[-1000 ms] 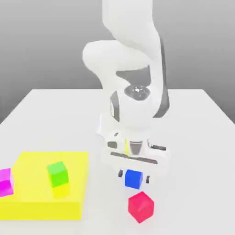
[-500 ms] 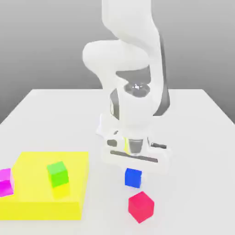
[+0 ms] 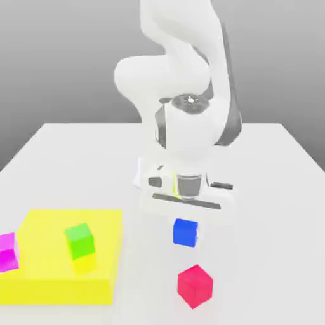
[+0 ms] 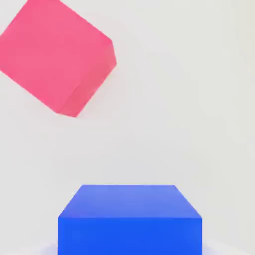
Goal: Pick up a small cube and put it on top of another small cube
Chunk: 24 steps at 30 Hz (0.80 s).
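Observation:
The small blue cube (image 3: 185,232) hangs just under the white hand, lifted a little off the table, with my gripper (image 3: 185,225) shut on it. In the hand view the blue cube (image 4: 129,219) is close up, and the table lies below it. The small green cube (image 3: 80,240) stands on a small yellow cube on a flat yellow block (image 3: 44,266), well toward the exterior view's left of the gripper and apart from it.
A red cube (image 3: 195,285) (image 4: 57,57) lies on the white table (image 3: 273,190) just in front of the lifted blue cube. A magenta cube (image 3: 6,251) sits at the left edge of the yellow block. The arm's white body rises behind the hand.
The gripper has closed on the blue cube and risen, carrying the cube up off the table. The red, green and magenta cubes have stayed put.

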### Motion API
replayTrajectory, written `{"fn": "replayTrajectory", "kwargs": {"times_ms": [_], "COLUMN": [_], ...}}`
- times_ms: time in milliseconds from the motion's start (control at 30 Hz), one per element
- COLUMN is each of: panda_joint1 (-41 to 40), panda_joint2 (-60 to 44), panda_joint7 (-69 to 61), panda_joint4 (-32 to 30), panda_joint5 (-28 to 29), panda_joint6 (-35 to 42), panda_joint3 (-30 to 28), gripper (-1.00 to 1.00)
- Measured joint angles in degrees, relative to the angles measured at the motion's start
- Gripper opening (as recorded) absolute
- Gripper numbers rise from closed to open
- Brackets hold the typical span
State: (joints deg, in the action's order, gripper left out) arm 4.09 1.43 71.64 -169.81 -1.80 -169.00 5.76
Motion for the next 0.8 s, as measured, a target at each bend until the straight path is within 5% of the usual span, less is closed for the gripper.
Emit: {"fn": "replayTrajectory", "kwargs": {"times_ms": [200, 433, 800], "panda_joint1": [-0.6, -10.6, -21.9], "panda_joint2": [2.9, 1.2, -2.1], "panda_joint7": [0.4, -7.3, -30.0], "panda_joint4": [-0.9, 9.0, 25.7], "panda_joint5": [1.2, 8.4, 5.6], "panda_joint6": [2.5, 10.8, 24.3], "panda_joint3": [-0.5, -6.5, -13.5], "gripper": [-1.00, -1.00, -1.00]}}
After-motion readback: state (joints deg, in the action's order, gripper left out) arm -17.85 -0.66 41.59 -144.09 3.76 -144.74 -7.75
